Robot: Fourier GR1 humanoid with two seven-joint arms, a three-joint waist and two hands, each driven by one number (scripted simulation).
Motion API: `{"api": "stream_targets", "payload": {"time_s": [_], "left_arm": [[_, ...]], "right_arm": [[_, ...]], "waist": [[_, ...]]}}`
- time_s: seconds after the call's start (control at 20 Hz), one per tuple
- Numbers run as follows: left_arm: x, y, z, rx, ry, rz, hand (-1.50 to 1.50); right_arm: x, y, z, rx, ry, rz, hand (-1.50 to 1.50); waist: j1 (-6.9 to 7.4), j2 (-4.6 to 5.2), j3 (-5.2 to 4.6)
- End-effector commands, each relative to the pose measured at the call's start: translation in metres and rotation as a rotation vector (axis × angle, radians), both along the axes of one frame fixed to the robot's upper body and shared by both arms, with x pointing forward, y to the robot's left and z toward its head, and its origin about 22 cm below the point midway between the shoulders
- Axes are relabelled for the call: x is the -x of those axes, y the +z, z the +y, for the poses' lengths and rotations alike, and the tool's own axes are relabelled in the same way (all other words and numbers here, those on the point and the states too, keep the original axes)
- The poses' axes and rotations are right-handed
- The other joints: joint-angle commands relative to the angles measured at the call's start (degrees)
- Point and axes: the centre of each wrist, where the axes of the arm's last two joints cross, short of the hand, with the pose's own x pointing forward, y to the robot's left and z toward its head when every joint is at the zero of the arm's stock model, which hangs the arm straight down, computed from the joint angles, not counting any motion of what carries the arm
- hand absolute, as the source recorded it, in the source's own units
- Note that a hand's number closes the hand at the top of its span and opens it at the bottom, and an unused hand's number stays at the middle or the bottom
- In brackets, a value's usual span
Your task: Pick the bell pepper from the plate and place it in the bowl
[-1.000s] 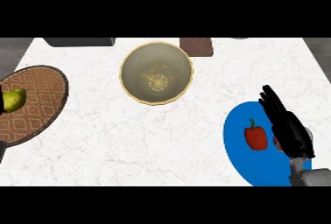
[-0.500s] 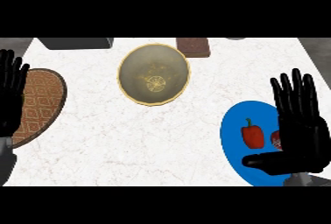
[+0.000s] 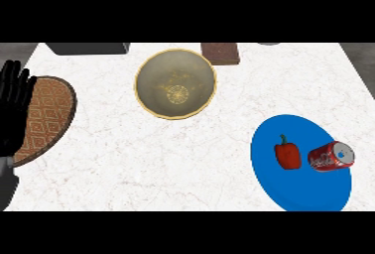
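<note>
My right hand is gone from view; left hand (image 3: 15,106) rests straight-fingered, left edge. The bell pepper (image 3: 288,155) looks light, slick: I'd grasp its middle.

The left hand (image 3: 13,114) is seen at the left edge, open, with its fingers (image 3: 22,82) straight, slightly spread and pointed up. Below it, a little of the grey forearm (image 3: 6,178) is shown.

Single head view, from above, steeply down onto the marble counter (image 3: 110,163), far edge uppermost.
</note>
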Motion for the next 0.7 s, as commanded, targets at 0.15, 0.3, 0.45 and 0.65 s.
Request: {"api": "stream_targets", "payload": {"time_s": [0.15, 0.3, 0.45, 0.65], "left_arm": [[-0.005, 0.006, -0.007, -0.013, -0.005, -0.008, 0.0], [-0.008, -0.008, -0.005, 0.014, -0.019, 0.013, 0.0], [-0.001, 0.0, -0.011, -0.003, -0.032, 0.001, 0.0], [-0.003, -0.008, -0.017, 0.005, -0.034, -0.006, 0.0]], "right_arm": [[0.028, 0.051, -0.078, 0.294, -0.04, 0.177, -1.5], [0.022, 0.06, -0.097, 0.499, 0.019, 0.278, -1.5], [0.023, 0.058, -0.112, 0.586, 0.1, 0.349, -1.5], [0.018, 0.072, -0.107, 0.736, 0.153, 0.37, -1.5]], "waist": [[0.1, -0.02, -0.02], [0.63, 0.34, -0.05], [1.65, 0.12, 0.07], [1.15, 0.17, 0.0]]}}
